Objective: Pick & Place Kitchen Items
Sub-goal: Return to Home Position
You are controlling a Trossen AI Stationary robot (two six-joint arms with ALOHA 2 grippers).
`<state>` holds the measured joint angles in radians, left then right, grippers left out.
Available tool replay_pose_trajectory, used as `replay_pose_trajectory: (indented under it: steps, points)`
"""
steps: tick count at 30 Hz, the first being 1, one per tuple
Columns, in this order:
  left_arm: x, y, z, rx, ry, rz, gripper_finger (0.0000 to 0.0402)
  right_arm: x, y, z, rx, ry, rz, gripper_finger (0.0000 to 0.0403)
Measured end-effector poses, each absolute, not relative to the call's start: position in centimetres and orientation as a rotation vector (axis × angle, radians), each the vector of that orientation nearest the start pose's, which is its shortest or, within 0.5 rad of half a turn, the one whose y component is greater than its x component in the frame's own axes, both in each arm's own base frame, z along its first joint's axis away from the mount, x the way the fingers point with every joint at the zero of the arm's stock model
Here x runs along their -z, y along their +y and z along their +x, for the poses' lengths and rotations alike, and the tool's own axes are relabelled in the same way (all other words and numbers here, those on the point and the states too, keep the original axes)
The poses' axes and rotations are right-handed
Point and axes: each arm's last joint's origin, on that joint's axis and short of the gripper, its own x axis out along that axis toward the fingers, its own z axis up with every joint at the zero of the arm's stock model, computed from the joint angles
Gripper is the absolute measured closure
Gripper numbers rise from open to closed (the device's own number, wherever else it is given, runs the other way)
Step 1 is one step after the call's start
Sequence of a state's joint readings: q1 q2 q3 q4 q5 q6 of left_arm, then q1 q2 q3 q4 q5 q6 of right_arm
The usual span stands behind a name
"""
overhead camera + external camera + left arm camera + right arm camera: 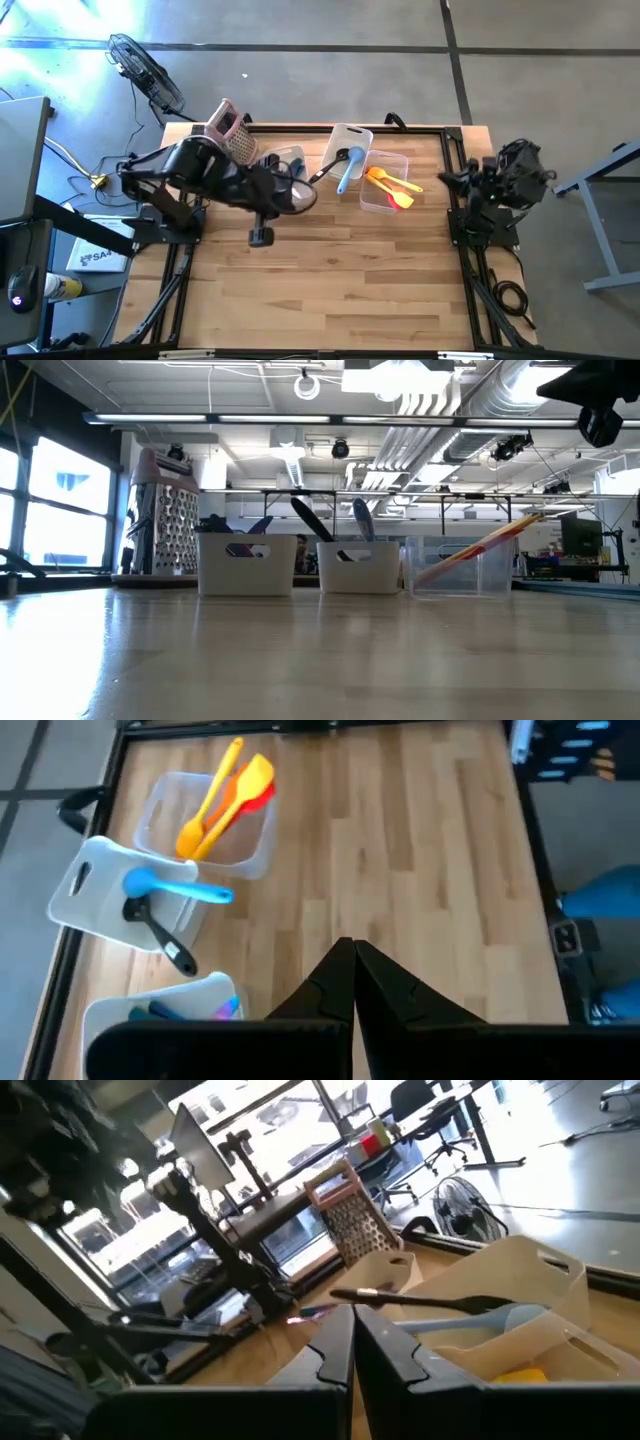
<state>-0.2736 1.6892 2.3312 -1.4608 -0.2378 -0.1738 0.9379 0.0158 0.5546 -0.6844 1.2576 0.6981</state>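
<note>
Left gripper [352, 948] loomed closest in its wrist view, fingers clenched on nothing above the bare wooden table [420, 870]. Beyond it, yellow and orange utensils [215, 805] lay in the transparent bin [257, 860]. The blue spoon [175, 887] and black serving spoon [160, 935] rested in a white bin [95, 915]. Purple tips [228, 1010] peeked from the other white bin [110, 1010], which the arm hid from above. Right gripper [353, 1320], clenched empty too, sat at the table's right edge. A fan [145, 65] stood on the concrete floor.
</note>
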Motion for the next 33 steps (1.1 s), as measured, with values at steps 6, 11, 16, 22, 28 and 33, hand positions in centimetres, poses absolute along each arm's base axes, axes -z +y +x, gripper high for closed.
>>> replay_pose_trajectory:
  steps: [6, 11, 16, 22, 28, 33]
  points:
    - [-48.9, -7.6, 25.2, 0.025, 0.81, 0.062, 0.0401, -23.5, 1.5, 4.5, 0.336, -0.03, 0.561, 0.04]
    - [-48.8, -7.0, 23.6, 0.028, 0.805, 0.065, 0.0401, -20.4, 2.8, 5.5, 0.373, -0.045, 0.576, 0.04]
    - [-48.5, -6.8, 22.6, 0.076, 0.763, 0.082, 0.0401, -17.0, 3.6, 6.1, 0.411, -0.046, 0.586, 0.04]
    - [-47.4, -6.5, 21.5, 0.105, 0.715, 0.076, 0.0401, -17.0, 3.4, 6.5, 0.45, -0.042, 0.531, 0.04]
    - [-45.5, -6.1, 20.1, 0.133, 0.635, 0.016, 0.0401, -16.9, 2.8, 6.9, 0.498, -0.016, 0.47, 0.04]
    - [-42.8, -5.5, 18.4, 0.109, 0.484, -0.118, 0.0401, -16.8, 2.6, 7.5, 0.407, 0.069, 0.452, 0.04]
